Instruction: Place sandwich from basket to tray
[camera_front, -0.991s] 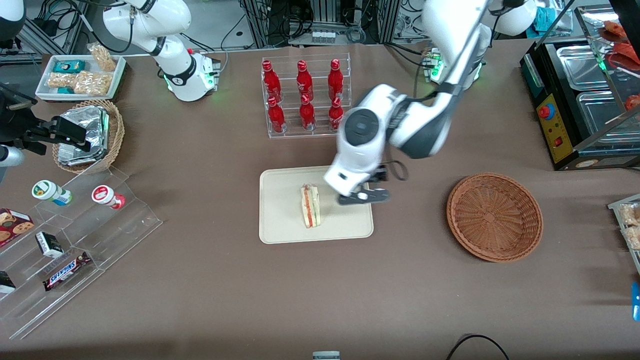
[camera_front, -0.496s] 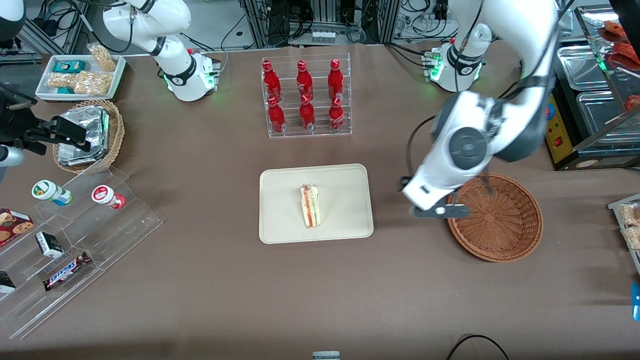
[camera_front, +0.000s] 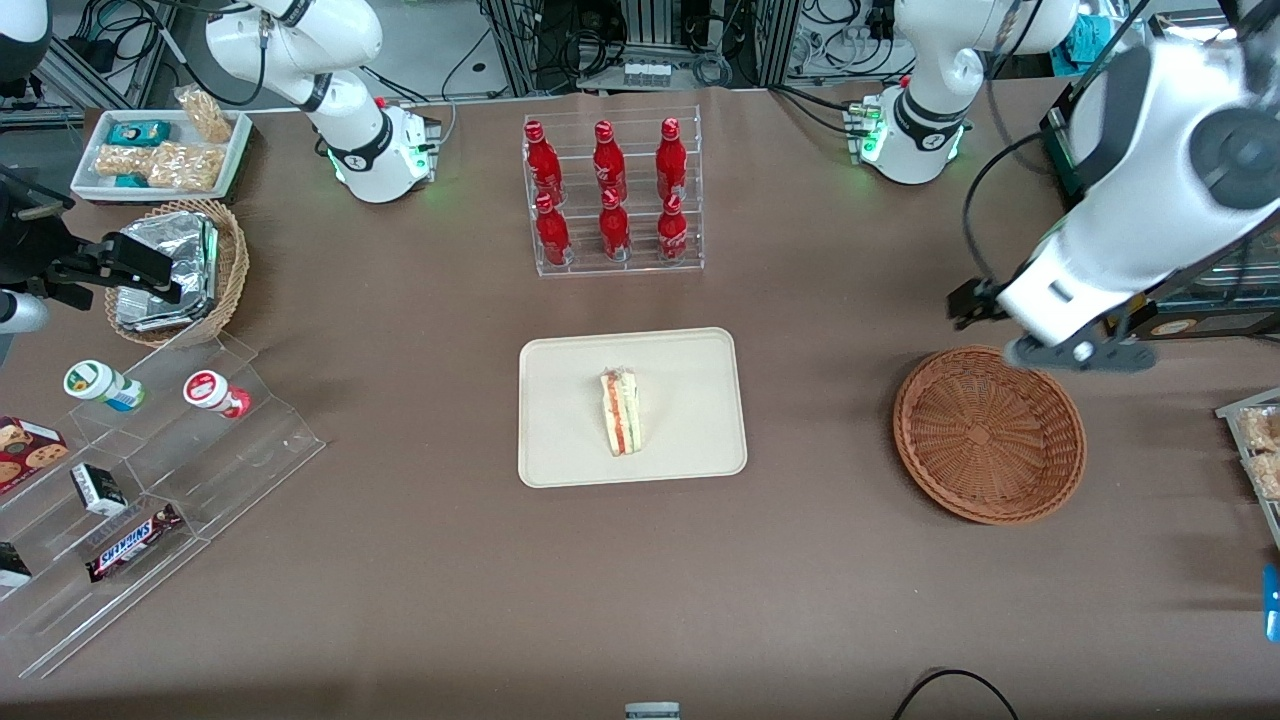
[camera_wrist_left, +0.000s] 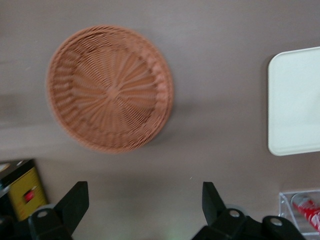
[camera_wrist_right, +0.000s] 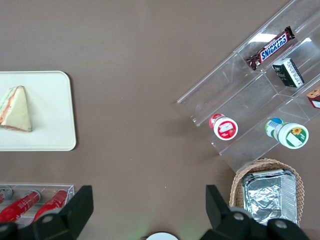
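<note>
I see a broad table (camera_front: 420, 560) covered in plain brown cloth under even light. At its edge farthest from my front camera stand metal racks hung with cables (camera_front: 590, 40), and a black counter with steel pans (camera_front: 1170, 190) flanks the working arm's end.

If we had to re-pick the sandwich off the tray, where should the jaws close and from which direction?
Probably from straight above, closing on the two broad bread faces near the wedge's thick middle. The sandwich stands on edge on the tray, filling stripes facing up, so its flat faces are free on both sides. The gripper, jaws open, hangs above the basket rim.
</note>
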